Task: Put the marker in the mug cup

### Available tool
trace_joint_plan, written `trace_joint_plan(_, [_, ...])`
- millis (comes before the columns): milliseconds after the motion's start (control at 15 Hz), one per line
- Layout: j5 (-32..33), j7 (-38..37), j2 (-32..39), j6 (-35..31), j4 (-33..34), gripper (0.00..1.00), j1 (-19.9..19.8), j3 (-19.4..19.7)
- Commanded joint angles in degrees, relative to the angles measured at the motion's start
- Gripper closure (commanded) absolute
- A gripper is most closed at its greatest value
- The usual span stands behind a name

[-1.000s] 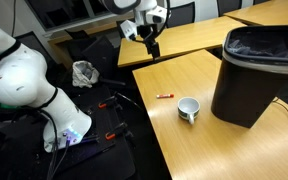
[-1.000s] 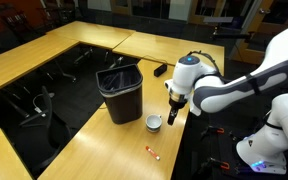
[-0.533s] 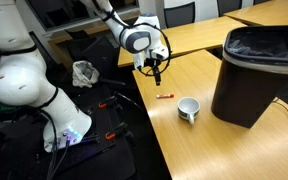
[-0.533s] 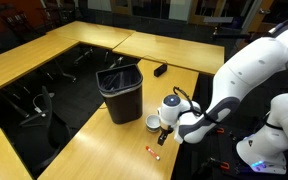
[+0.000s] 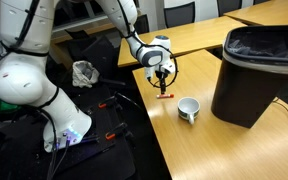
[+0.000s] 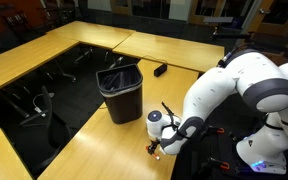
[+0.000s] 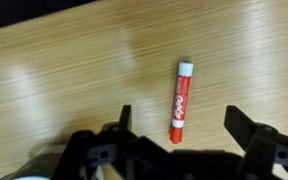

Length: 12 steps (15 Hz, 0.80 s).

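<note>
Red marker (image 7: 180,100) is framed between the wide-spread, empty fingers (image 7: 246,135) of the gripper (image 7: 181,125), evidently lined up for a grasp; the mug cup (image 5: 188,108) is placed nearby, rightward.

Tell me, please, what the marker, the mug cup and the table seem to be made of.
The marker: likely plastic, a smooth red barrel with white print and a white end. The mug cup: probably glazed ceramic, pale and smooth, but too small to confirm. The table: wood or wood-look laminate, showing grain and sheen.

The marker (image 7: 179,102) bears white lettering, too blurred to read.
</note>
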State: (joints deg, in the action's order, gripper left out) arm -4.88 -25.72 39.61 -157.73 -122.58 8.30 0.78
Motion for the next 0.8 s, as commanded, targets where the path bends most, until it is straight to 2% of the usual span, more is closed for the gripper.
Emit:
trace_joint_plan(0, [-2.4,-0.6,4.8,2.0,6.1,0.0,1.6,1.0])
trace_joint_plan(467, [-4.7,0.1,12.0,3.5,13.9,0.0,1.0,0.1])
trace_joint_plan(533, [-5.0,0.2,12.6,3.6,14.5,0.18,1.0,0.2])
trace_joint_plan(733, [-5.4,0.5,14.2,3.7,15.9,0.42,0.8,0.0])
